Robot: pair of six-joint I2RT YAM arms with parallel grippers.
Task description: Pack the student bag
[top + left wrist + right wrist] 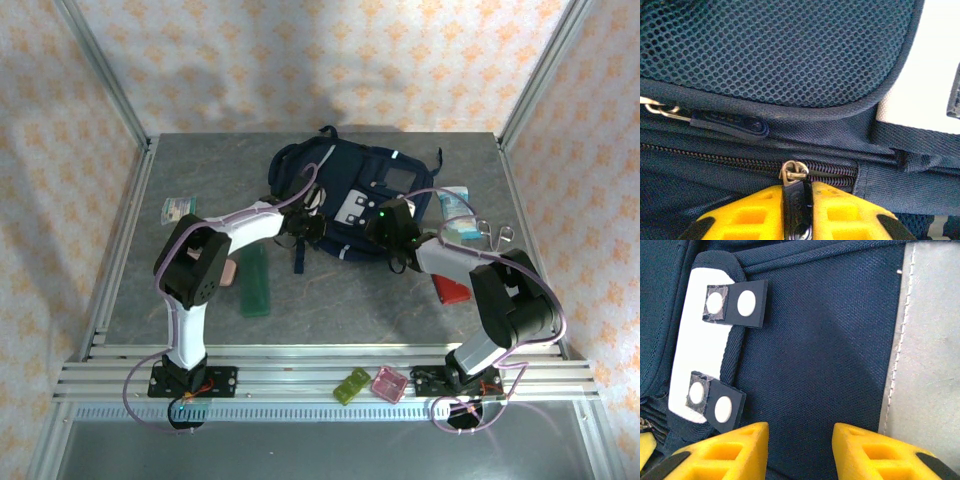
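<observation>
Left claw (797, 202): clamped on the zipper pull (794, 174), bottom centre of its wrist view | right claw (800, 447): jaws apart over student bag (350, 185) fabric | bag: upper centre of the surface (330, 300), top view | you: draw the pull along the zipper track (730, 162), not upward, and pin the fabric with your right.

Green case (256, 282), red block (453, 291) — both on table (345, 300).
</observation>
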